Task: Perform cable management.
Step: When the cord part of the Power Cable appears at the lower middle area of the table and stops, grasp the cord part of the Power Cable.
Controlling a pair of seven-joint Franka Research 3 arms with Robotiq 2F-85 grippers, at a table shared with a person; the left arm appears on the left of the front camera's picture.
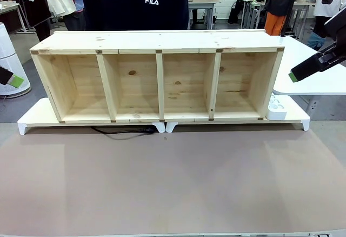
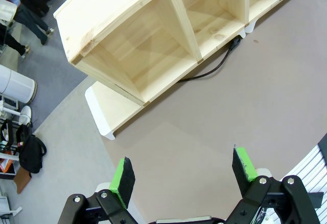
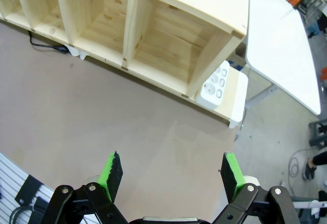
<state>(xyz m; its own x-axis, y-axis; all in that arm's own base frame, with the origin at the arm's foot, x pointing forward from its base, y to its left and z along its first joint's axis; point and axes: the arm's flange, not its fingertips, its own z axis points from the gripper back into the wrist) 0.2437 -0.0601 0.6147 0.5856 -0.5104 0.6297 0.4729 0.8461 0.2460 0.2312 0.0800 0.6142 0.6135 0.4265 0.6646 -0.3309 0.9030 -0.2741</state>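
At the far edge of the brown surface (image 1: pixel 173 183), a wooden shelf unit (image 1: pixel 162 50) with four open compartments lies on two white risers (image 1: pixel 38 115) set end to end. White power strip (image 1: pixel 277 107) sits on the right riser, just beside the unit's right wall.

Cable (image 1: pixel 121 130): black, lying on the surface under the front edge of the left riser, below the second compartment from the left. It curves along the riser edge, and its thicker end lies near the gap where the two risers meet. Nothing touches it.

Left fingers (image 2: pixel 122 175): spread wide, green pads facing each other, nothing between them; above the surface, well apart from the cable. Front view: at the left edge.

Right fingers (image 3: pixel 111 175): likewise spread wide and empty, over the surface on the power strip side. Front view: raised off the right end of the unit.

Person (image 1: pixel 135 1) in a dark top stands behind the unit.
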